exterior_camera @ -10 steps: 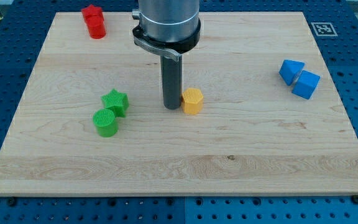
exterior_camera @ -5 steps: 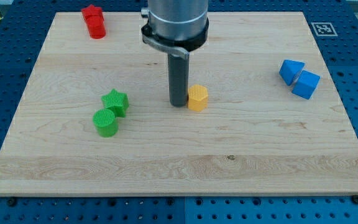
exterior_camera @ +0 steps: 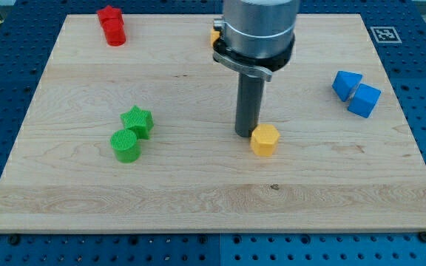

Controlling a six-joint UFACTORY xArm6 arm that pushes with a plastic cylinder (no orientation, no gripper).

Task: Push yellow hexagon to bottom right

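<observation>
The yellow hexagon (exterior_camera: 265, 139) lies on the wooden board, a little right of the view's middle. My tip (exterior_camera: 247, 134) stands just at its upper left side, touching or nearly touching it. The rod rises from there to the grey arm body at the view's top.
A green star (exterior_camera: 137, 120) and a green cylinder (exterior_camera: 126, 145) sit together at the view's left. Two red blocks (exterior_camera: 112, 25) stand at the top left. Two blue blocks (exterior_camera: 356, 92) lie at the right. A small yellow-orange piece (exterior_camera: 214, 35) peeks out behind the arm.
My tip has moved toward the view's right and slightly down, pushing the yellow hexagon along with it. The other blocks have not moved.
</observation>
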